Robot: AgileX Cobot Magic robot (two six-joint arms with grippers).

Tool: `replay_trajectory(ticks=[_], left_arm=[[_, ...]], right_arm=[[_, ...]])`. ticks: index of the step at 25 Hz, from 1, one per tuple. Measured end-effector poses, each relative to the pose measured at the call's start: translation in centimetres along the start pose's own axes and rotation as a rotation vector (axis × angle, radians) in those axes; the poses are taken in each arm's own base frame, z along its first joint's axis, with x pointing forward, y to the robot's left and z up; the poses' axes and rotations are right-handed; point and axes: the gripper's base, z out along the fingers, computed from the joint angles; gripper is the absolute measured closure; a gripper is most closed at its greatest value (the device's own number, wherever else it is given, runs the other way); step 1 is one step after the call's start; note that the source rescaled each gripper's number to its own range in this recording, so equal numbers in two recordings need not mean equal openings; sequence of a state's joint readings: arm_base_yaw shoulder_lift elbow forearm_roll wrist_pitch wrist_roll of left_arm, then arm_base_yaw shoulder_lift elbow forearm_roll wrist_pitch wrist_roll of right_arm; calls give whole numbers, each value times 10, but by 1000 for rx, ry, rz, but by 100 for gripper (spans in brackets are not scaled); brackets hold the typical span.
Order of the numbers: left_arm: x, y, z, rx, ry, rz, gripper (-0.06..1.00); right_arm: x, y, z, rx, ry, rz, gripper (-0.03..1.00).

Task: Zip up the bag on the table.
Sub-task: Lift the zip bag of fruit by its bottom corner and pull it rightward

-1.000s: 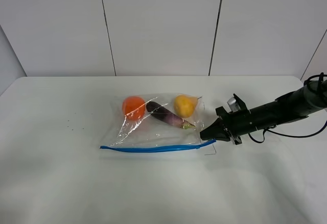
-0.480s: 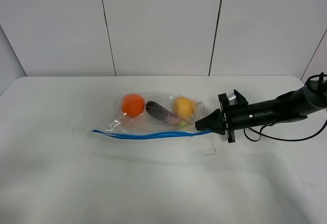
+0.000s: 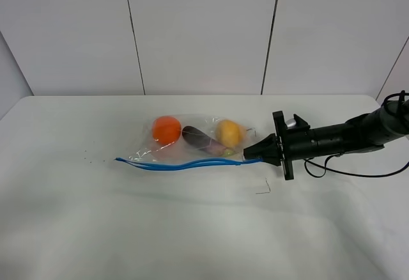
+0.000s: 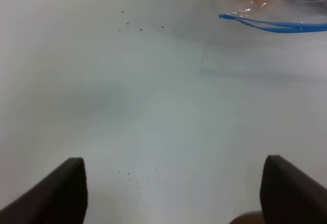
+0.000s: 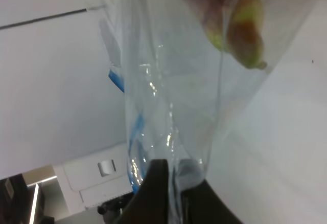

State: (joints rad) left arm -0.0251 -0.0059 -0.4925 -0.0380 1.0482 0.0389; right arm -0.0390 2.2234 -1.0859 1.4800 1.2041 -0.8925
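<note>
The clear bag (image 3: 192, 147) lies on the white table (image 3: 192, 229) near the middle, with an orange fruit (image 3: 166, 130), a purple eggplant (image 3: 199, 137) and a yellow pear (image 3: 229, 133) inside. Its blue zip strip (image 3: 185, 163) runs along the near edge and shows as two parted lines. My right gripper (image 3: 251, 158) is shut on the strip's right end and holds it slightly off the table; the right wrist view shows its fingers (image 5: 158, 185) pinching plastic. My left gripper (image 4: 173, 193) is open above bare table, with the bag's left end (image 4: 271, 25) ahead of it.
Tiny dark specks (image 3: 96, 160) lie on the table left of the bag. A small thin bent mark (image 3: 263, 189) lies just in front of the right gripper. A white panelled wall (image 3: 204, 31) stands behind the table.
The right gripper, shut on the zip end, has risen and drawn back a little. The bag's near edge lifted, its left end slid left, and the blue strip now shows two lines.
</note>
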Motion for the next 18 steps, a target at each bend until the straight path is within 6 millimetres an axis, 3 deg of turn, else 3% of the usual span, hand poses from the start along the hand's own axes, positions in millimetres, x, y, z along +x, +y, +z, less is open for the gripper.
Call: replay_trajectory(ticks=[11, 18], left_arm=[[0, 0, 0, 0, 0, 0, -6], [0, 0, 0, 0, 0, 0, -6]], right_arm=[[0, 1, 0, -3, -2, 51, 97], [-2, 17, -6, -27, -38, 42, 97]])
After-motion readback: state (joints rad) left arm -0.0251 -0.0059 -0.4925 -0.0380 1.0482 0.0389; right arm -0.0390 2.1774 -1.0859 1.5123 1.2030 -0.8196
